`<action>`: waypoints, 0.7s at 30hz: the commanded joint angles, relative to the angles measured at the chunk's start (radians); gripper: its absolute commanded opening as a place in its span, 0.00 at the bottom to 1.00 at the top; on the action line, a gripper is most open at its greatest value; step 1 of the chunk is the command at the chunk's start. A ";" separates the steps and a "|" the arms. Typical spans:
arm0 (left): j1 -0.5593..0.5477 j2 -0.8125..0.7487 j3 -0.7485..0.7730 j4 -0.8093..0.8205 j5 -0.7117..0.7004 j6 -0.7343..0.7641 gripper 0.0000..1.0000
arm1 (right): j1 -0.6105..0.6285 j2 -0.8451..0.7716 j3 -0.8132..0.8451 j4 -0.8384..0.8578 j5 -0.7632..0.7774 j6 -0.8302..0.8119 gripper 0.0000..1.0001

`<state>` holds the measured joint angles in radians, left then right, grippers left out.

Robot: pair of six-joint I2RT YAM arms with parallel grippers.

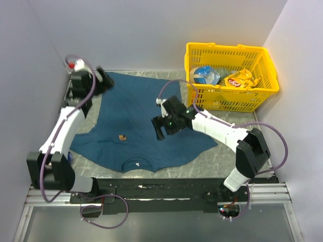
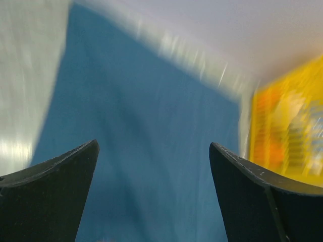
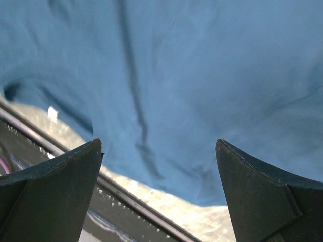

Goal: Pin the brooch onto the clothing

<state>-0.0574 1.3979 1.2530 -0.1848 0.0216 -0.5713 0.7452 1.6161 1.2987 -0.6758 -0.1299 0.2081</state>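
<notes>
The clothing, a dark teal-blue T-shirt, is lying spread flat on the grey counter, with its neck and small white label pointing toward the arm bases. The brooch, a tiny orange-brown spot, is sitting on the fabric on the left part of the shirt, a little beyond the neck opening; whether it is pinned through the cloth or only resting there is too small to tell. The left claw is hanging over the far left corner of the shirt, well apart from the brooch. In the left wrist view its 2 dark fingers are standing wide apart with only blurred blue fabric between them, so it is holding nothing. The right claw is hovering over the middle of the shirt, to the right of the brooch and not touching it. Its fingers are also spreading wide, and nothing is sitting between them. A yellow basket with some packets inside is standing at the far right of the counter, just beside the shirt's edge.
</notes>
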 commanded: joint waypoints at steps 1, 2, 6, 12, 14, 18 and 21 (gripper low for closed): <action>-0.047 -0.219 -0.244 -0.073 0.017 -0.120 0.96 | 0.066 -0.129 -0.119 0.123 -0.006 0.068 1.00; -0.053 -0.256 -0.282 -0.088 0.009 -0.134 0.96 | 0.074 -0.151 -0.174 0.166 -0.010 0.080 1.00; -0.084 -0.411 -0.449 -0.140 -0.018 -0.234 0.98 | 0.114 -0.226 -0.277 0.226 -0.010 0.138 1.00; -0.159 -0.485 -0.546 -0.267 -0.053 -0.308 0.91 | 0.189 -0.228 -0.314 0.220 0.065 0.183 1.00; -0.176 -0.502 -0.572 -0.278 -0.065 -0.317 0.88 | 0.209 -0.219 -0.305 0.211 0.078 0.192 1.00; -0.188 -0.536 -0.627 -0.288 -0.065 -0.348 0.81 | 0.233 -0.179 -0.285 0.197 0.098 0.192 1.00; -0.199 -0.554 -0.664 -0.280 -0.075 -0.377 0.77 | 0.241 -0.157 -0.276 0.202 0.087 0.200 1.00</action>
<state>-0.2409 0.8898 0.6174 -0.4656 -0.0261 -0.8833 0.9730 1.4300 0.9939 -0.4980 -0.0704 0.3832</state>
